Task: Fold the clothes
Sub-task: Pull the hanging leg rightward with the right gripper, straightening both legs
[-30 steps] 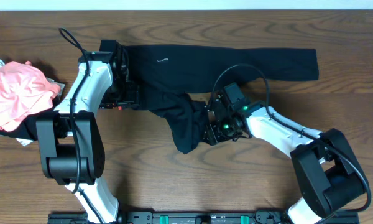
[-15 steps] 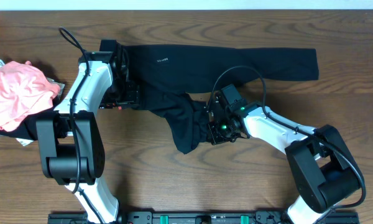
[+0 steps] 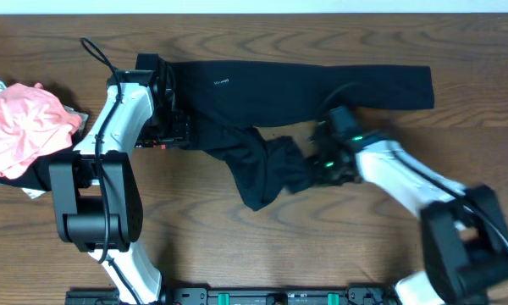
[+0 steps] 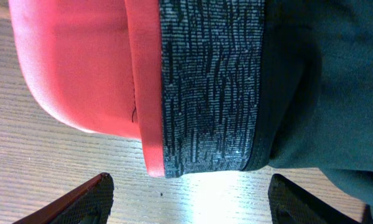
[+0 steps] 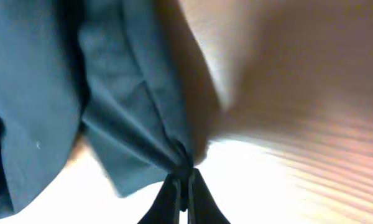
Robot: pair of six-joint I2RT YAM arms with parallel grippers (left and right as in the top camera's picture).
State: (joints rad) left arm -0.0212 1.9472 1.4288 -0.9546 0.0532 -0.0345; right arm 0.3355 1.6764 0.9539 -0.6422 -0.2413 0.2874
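The clothes (image 3: 262,89) are black leggings; one leg lies straight along the back toward the right, and the other is bunched up (image 3: 262,174) mid-table. My right gripper (image 3: 317,169) is shut on a pinch of that bunched fabric, which gathers into the fingertips (image 5: 185,183) in the right wrist view. The black cloth (image 5: 124,106) lies slack on the table, its pinched end lifted a little. My left gripper (image 3: 173,127) stands open at the waist end, where the grey waistband (image 4: 211,93) with its coral-red edge (image 4: 146,93) lies just ahead of the open fingers (image 4: 90,199), untouched.
A pink garment pile (image 3: 21,127) sits at the table's far left, over something dark. Bare wooden table (image 3: 339,246) runs in front of the leggings. A black rail (image 3: 262,296) lines the front edge.
My right gripper shut on the bunched leg and swung right, dragging the fabric out with it. The left arm and waistband stayed put.
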